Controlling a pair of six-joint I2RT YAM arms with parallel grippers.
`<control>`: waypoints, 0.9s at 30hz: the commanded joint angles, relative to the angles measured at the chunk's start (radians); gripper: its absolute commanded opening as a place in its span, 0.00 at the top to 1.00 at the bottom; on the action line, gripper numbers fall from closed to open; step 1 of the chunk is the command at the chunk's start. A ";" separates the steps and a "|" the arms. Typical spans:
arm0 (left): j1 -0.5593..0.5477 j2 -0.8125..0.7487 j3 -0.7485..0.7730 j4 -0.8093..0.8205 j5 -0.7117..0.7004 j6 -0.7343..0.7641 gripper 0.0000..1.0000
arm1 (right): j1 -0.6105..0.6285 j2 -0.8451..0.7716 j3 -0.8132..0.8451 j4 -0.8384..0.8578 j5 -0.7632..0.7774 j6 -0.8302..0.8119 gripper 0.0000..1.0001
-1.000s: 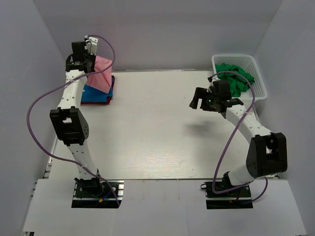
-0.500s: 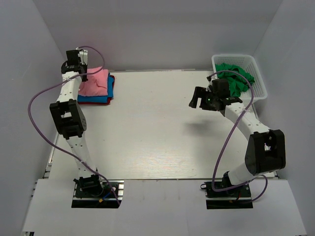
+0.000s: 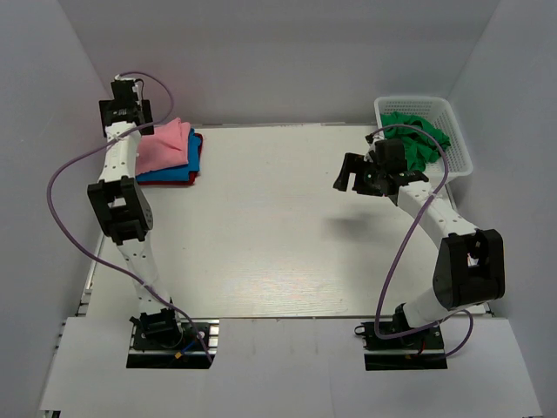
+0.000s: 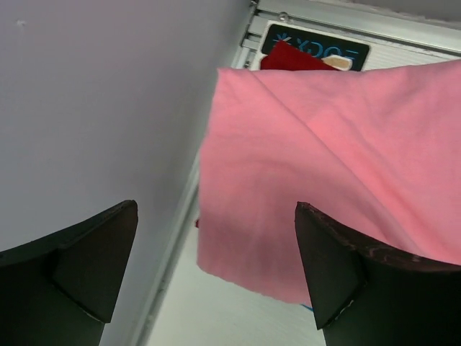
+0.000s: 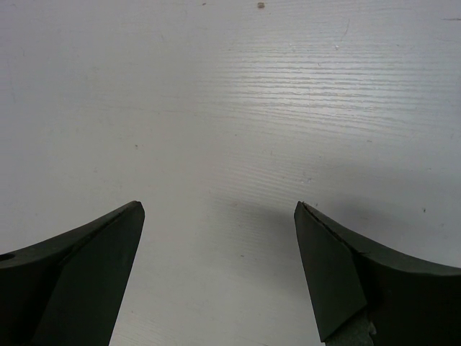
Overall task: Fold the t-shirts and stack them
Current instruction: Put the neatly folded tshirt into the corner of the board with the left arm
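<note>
Three folded t-shirts are stacked at the table's back left: a salmon pink t-shirt (image 3: 165, 145) on top, a bright blue one (image 3: 177, 175) under it and a red one (image 3: 198, 150) at the bottom. My left gripper (image 3: 128, 117) hangs open just behind and left of the stack, by the wall, holding nothing. In the left wrist view the pink t-shirt (image 4: 331, 158) lies below the open left gripper (image 4: 215, 216), with a red corner (image 4: 288, 55) showing. Dark green t-shirts (image 3: 416, 138) fill the basket. My right gripper (image 3: 351, 177) is open above bare table (image 5: 238, 108).
A white lattice basket (image 3: 459, 144) stands at the back right corner. White walls close in the table on the left, back and right. An aluminium rail (image 4: 338, 20) runs along the table's edge by the stack.
The left gripper has opened and let go of the pink t-shirt, which now lies flat on the stack. The left arm has drawn back toward the wall. The right arm has barely moved.
</note>
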 commanded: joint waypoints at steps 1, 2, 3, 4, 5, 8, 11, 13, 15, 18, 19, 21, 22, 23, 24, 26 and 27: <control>-0.003 -0.095 0.040 -0.052 0.105 -0.082 0.00 | -0.003 -0.030 0.020 0.020 -0.016 0.011 0.10; -0.003 -0.108 0.040 -0.068 0.184 -0.097 0.00 | -0.003 -0.046 0.015 0.031 -0.016 0.014 0.10; -0.018 -0.123 0.049 -0.092 0.226 -0.113 0.00 | -0.002 -0.065 0.011 0.040 -0.016 0.013 0.10; -0.029 -0.158 0.049 -0.093 0.265 -0.158 0.00 | -0.006 -0.071 -0.008 0.043 -0.015 0.013 0.10; -0.029 -0.180 0.016 -0.093 0.399 -0.189 0.00 | -0.005 -0.100 -0.014 0.052 -0.003 0.017 0.10; -0.073 -0.294 -0.119 -0.021 0.562 -0.315 0.00 | -0.006 -0.134 -0.035 0.051 -0.004 0.022 0.10; -0.185 -0.410 -0.351 0.081 0.529 -0.395 0.00 | -0.005 -0.166 -0.093 0.054 -0.015 0.045 0.10; -0.255 -0.551 -0.490 0.181 0.514 -0.418 0.00 | -0.006 -0.232 -0.139 0.078 -0.016 0.049 0.10; -0.367 -0.686 -0.702 0.246 0.503 -0.478 0.00 | -0.005 -0.286 -0.196 0.100 0.000 0.051 0.10; -0.538 -0.776 -0.921 0.328 0.501 -0.545 0.00 | -0.003 -0.384 -0.267 0.089 0.039 0.059 0.10; -0.578 -0.804 -0.970 0.328 0.480 -0.556 0.00 | -0.002 -0.398 -0.299 0.094 0.039 0.059 0.10; -0.679 -0.827 -1.001 0.288 0.423 -0.568 0.00 | -0.006 -0.453 -0.348 0.104 0.048 0.069 0.10; -0.703 -0.844 -1.033 0.276 0.393 -0.568 0.00 | -0.005 -0.470 -0.383 0.112 0.048 0.085 0.10; -0.725 -0.888 -1.054 0.276 0.359 -0.582 0.00 | -0.006 -0.482 -0.412 0.115 0.050 0.086 0.10; -0.753 -0.913 -1.072 0.276 0.327 -0.582 0.00 | -0.006 -0.526 -0.443 0.133 0.045 0.104 0.10; -0.766 -0.965 -1.124 0.327 0.317 -0.582 0.00 | -0.006 -0.568 -0.471 0.166 0.042 0.112 0.10; -0.776 -1.003 -1.138 0.349 0.317 -0.573 0.00 | -0.006 -0.576 -0.501 0.175 0.040 0.118 0.10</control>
